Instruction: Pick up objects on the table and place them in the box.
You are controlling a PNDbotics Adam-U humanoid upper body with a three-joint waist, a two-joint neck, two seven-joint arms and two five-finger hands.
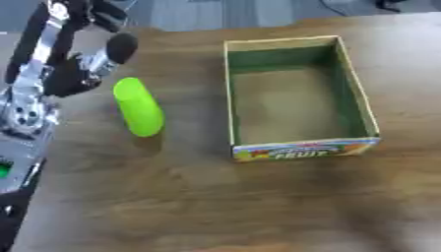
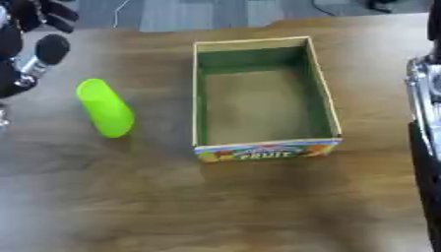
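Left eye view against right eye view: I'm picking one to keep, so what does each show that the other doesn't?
Only the left eye view shows the long silver and black left arm running down the left edge. Only the right eye view shows a silver and black part of the right arm at the right edge. Both show the left hand near the upper left, the green cup standing upside down on the wooden table, and the empty box marked FRUIT to the cup's right.

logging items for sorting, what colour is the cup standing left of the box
Bright lime green. The cup shows best in the left eye view.
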